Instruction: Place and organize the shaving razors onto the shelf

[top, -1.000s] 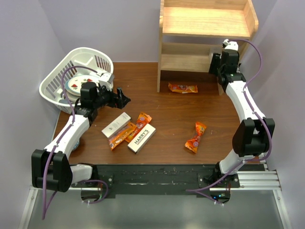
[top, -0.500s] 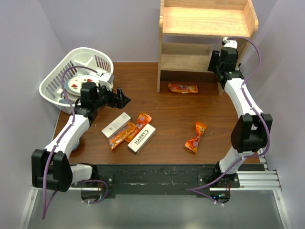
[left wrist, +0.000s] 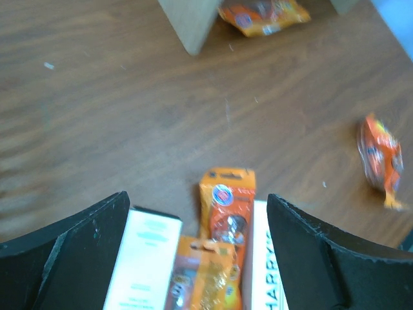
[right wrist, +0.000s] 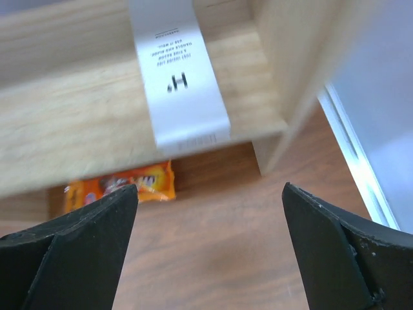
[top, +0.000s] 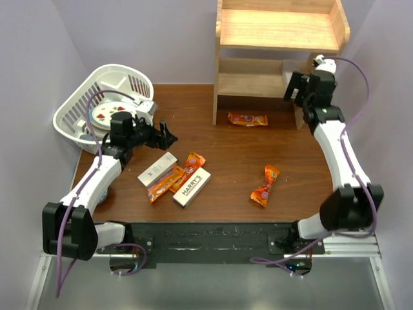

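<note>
Left gripper (top: 168, 135) is hanging wide open with nothing in it, fingers (left wrist: 71, 258) spread on either side of the little pile right below. Directly under it, the first razor box (left wrist: 145, 265) sits by the left finger and the second razor box (left wrist: 268, 271), the one with the HARRY'S print, by the right finger. Two orange snack packets (left wrist: 227, 210) are squeezed between them, everything flat on the table (left wrist: 97, 97). Further out and off to its right, a third packet (left wrist: 381, 158) lies on its own. Farthest ahead, a fourth packet (left wrist: 261, 11) sits under the shelf (left wrist: 187, 22), just past the side panel. Behind this gripper is the white basket (top: 74, 126).

Right gripper (right wrist: 210, 190) is released too, jaws far apart and gripping nothing. It's moving just in front of the shelf's lower level. Right ahead of it, the third razor box (right wrist: 179, 77) lies flat on that lower board, running front to back, with its near end at about the front edge. The box is nearer the right side panel. Below the board and to the gripper's left, you can see that fourth packet on the table again.
</note>
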`<action>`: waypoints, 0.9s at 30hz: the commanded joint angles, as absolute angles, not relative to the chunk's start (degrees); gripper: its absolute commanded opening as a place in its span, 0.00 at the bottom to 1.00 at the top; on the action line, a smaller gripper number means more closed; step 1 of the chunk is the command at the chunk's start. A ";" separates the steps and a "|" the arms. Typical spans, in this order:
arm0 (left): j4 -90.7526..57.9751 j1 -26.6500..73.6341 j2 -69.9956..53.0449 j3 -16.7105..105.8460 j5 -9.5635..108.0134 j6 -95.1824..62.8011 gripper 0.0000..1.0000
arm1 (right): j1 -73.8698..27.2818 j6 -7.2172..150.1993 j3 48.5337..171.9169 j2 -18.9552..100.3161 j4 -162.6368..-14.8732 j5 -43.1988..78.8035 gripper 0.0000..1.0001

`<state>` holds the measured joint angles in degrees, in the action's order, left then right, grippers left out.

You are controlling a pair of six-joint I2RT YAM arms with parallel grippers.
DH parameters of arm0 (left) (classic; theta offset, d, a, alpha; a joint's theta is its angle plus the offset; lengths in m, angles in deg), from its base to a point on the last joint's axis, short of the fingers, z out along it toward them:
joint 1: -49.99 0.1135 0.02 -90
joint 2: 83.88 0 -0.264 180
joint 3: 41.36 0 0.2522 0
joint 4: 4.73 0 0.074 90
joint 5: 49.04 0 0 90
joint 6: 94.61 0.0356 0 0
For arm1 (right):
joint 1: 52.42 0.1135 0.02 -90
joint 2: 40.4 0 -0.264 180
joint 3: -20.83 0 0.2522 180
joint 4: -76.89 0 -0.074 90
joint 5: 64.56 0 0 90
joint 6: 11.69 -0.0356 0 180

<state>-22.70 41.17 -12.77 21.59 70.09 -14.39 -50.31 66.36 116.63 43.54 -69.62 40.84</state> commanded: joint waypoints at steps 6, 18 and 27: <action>-34.74 27.93 -13.75 19.06 63.04 -8.13 0.90 | -48.99 69.77 95.43 25.62 -63.95 25.72 0.96; -62.69 29.51 -5.23 30.93 48.53 14.72 0.89 | -48.99 72.69 91.72 19.80 -62.02 17.45 0.97; -60.42 33.37 5.40 33.74 44.13 13.14 0.91 | -48.99 70.05 91.11 21.83 -63.16 14.02 0.97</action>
<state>-61.23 31.99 1.57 30.33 46.57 11.51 -49.00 71.28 90.40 21.20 -61.08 16.71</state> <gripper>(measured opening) 0.911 0.974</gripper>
